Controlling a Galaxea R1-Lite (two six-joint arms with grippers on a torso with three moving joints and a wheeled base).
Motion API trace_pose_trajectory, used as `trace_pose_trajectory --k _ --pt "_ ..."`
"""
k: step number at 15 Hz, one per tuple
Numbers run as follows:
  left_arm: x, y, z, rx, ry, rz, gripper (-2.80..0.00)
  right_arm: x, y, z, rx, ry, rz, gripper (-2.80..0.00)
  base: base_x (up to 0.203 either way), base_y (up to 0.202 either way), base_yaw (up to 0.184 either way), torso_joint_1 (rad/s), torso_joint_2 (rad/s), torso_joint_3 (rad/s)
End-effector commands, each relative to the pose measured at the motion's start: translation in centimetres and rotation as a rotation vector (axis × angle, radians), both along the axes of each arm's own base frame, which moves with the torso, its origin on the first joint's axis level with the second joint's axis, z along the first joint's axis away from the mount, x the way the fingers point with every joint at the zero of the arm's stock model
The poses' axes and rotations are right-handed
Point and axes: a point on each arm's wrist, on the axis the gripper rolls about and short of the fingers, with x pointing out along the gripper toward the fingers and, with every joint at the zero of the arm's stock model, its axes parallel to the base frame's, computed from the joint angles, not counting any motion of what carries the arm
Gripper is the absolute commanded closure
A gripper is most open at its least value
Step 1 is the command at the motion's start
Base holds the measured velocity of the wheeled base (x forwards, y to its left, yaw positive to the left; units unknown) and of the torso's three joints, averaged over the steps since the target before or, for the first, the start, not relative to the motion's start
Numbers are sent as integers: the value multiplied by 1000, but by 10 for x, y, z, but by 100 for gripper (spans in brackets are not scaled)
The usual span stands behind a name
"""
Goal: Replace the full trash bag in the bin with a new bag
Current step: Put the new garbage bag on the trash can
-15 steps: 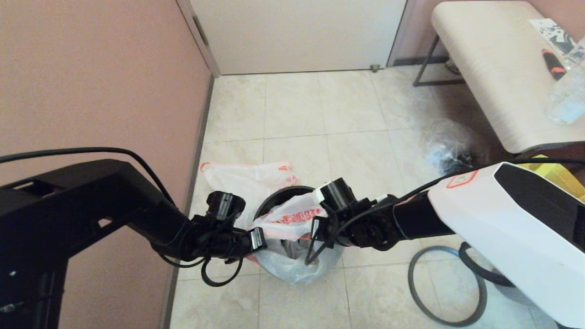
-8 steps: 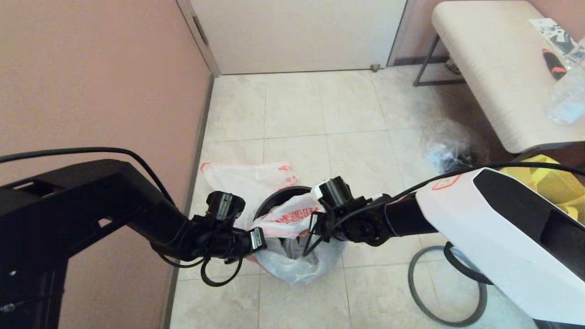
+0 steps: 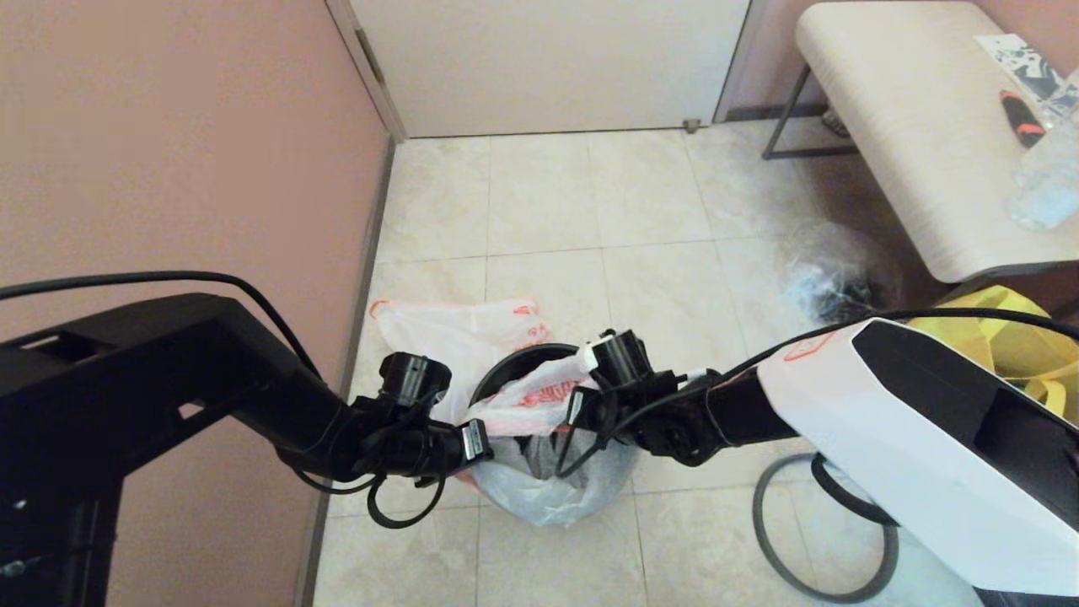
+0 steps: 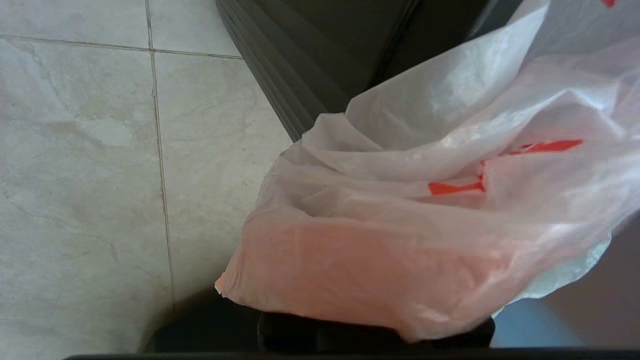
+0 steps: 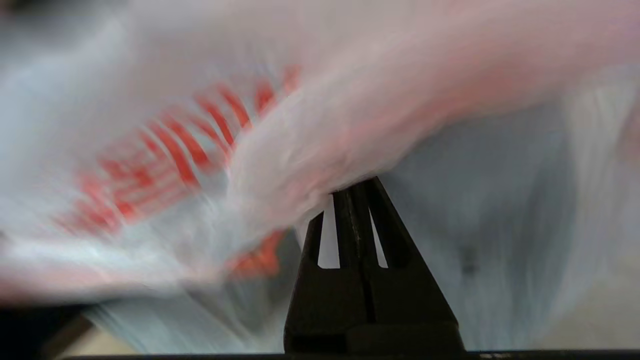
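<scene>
Right end effector (image 3: 582,405), clamped on the new bag (image 3: 535,396), has slid left and lower over the bin (image 3: 506,367); left end effector (image 3: 476,441) grips the opposite edge — the bag is settling inside.

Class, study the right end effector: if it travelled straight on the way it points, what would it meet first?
The right end effector is shut on the new bag, so that bag's film is first in its line. Behind the film probably lies the inside of the bin, though depth is unclear.
</scene>
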Motion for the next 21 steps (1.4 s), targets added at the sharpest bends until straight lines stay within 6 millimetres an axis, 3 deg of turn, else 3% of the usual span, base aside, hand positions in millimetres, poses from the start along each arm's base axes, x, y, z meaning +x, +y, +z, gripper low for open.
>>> trace_pose_trajectory --k 1,4,7,13,16,21 --pt "0 0 1 -5 -2 0 0 17 -3 12 43 -53 -28 0 0 0 0 0 0 0" --pt "-2 -1 1 -14 3 -14 0 34 -11 36 97 -123 -63 0 0 0 0 0 0 0" --pt "-4 -2 0 -11 7 -25 0 48 -10 43 127 -168 -75 0 0 0 0 0 0 0" --pt "-12 -8 -2 13 7 -81 0 68 -18 14 94 -176 -83 0 0 0 0 0 0 0" --pt "-22 -9 -3 17 11 -173 0 69 -22 24 102 -199 -89 0 0 0 0 0 0 0" --pt "-31 -16 -9 56 8 -267 0 57 -12 43 94 -228 -44 0 0 0 0 0 0 0"
